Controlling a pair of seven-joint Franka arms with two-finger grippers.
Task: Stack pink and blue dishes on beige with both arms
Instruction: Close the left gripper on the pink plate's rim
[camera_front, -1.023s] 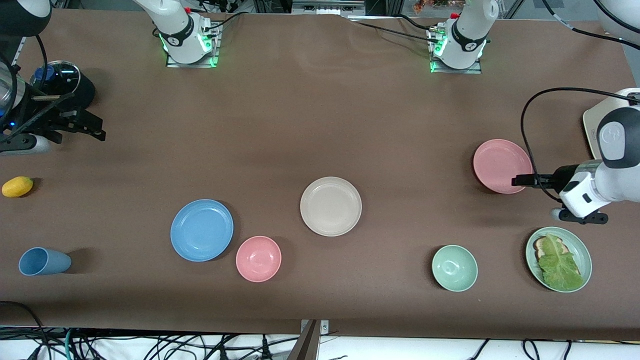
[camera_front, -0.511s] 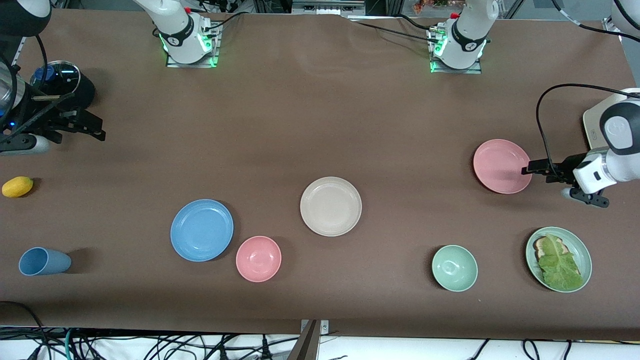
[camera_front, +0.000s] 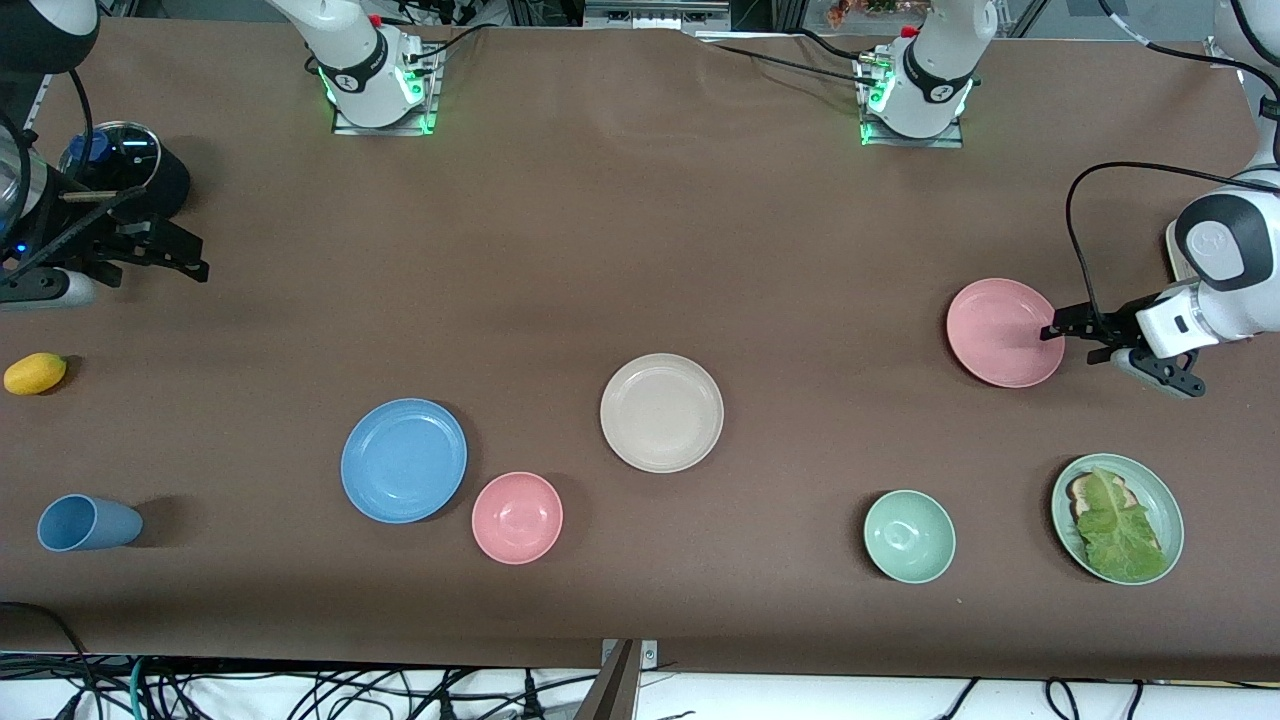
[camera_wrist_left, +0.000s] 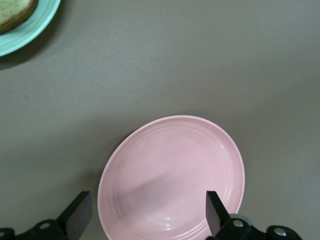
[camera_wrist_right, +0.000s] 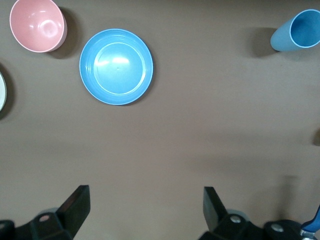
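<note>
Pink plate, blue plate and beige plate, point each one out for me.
pink plate (camera_front: 1000, 330), front view, on its flat middle.
blue plate (camera_front: 403, 460), front view, on its flat middle.
beige plate (camera_front: 661, 411), front view, on its flat middle.

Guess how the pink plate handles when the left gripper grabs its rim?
Pink plate looks rigid and matte, so probably not slippery. It's shallow and wide, so an edge grip by the open left gripper may let it droop or tilt. Flat base: unlikely to roll.
</note>
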